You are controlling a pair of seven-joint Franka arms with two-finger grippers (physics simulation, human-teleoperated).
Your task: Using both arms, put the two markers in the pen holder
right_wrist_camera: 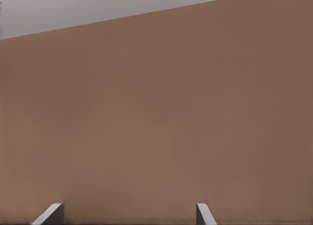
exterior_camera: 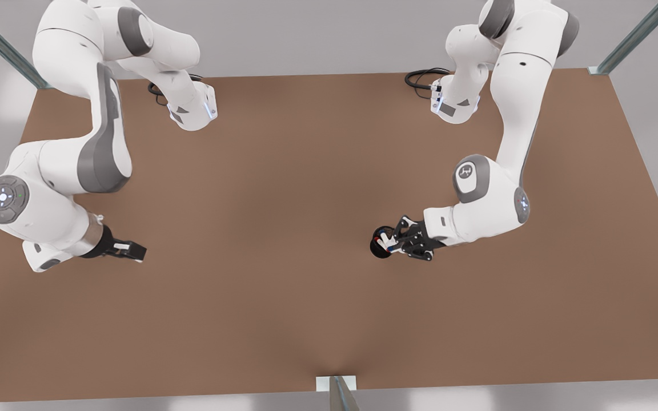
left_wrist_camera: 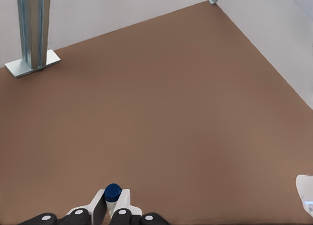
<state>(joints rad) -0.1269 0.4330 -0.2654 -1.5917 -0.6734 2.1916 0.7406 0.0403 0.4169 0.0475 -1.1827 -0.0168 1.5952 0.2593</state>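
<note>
Pinching the blue marker (left_wrist_camera: 113, 191) in my left gripper (exterior_camera: 398, 242), I note the pen holder (exterior_camera: 376, 249) just beside the fingertips at their 9 o'clock in the front view, with the barrel running along my fingers. Judgement: the red marker (exterior_camera: 389, 249) looks already seated there. My right gripper (exterior_camera: 135, 251) waits spread and empty, well apart at the holder's 9 o'clock.

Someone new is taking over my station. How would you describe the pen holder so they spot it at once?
On the brown table, look toward the front view's right, where the left gripper holds the blue marker. The pen holder sits right at its fingertips: a small round black cup, dark against the bare brown around it.
</note>
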